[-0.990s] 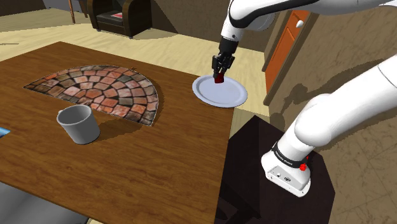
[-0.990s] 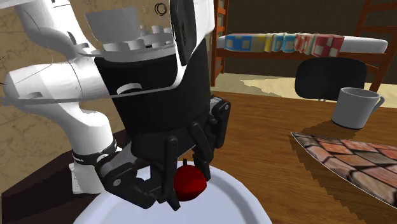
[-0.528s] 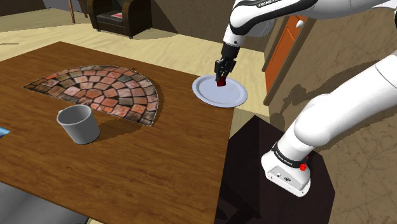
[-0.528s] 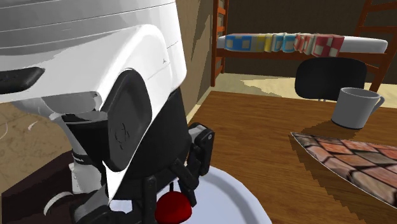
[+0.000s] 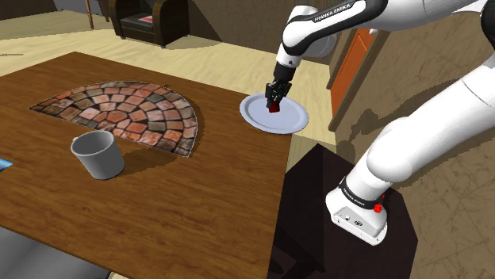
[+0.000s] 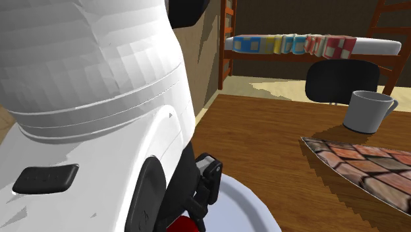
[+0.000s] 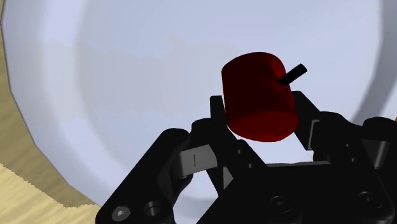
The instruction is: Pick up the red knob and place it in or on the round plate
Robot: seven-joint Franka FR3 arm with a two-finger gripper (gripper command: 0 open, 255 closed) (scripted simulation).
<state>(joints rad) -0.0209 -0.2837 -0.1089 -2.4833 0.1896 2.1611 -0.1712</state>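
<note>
The red knob (image 7: pixel 257 95), a short cylinder with a thin black stem, sits clasped between the two black fingers of my gripper (image 7: pixel 258 105). In the shoulder view the gripper (image 5: pixel 274 104) hangs low over the round white plate (image 5: pixel 258 119) near the table's right edge, and the knob (image 5: pixel 274 106) shows at its tip, just above or touching the plate; which one I cannot tell. In the second exterior view the white arm covers most of the left side; a sliver of the knob (image 6: pixel 179 226) shows under the black hand, over the plate (image 6: pixel 247 211).
A grey cup (image 5: pixel 97 154) and a half-round brick-patterned mat (image 5: pixel 123 111) lie on the wooden table (image 5: pixel 198 198) to the shoulder view's left of the plate. The dark stand (image 5: pixel 341 222) is at the lower right. Behind are a dark chair (image 6: pixel 342 80) and a bunk bed (image 6: pixel 309 46).
The gripper has come down toward the plate with the knob still in it. The arm's upper links have swung in front of the second exterior camera.
</note>
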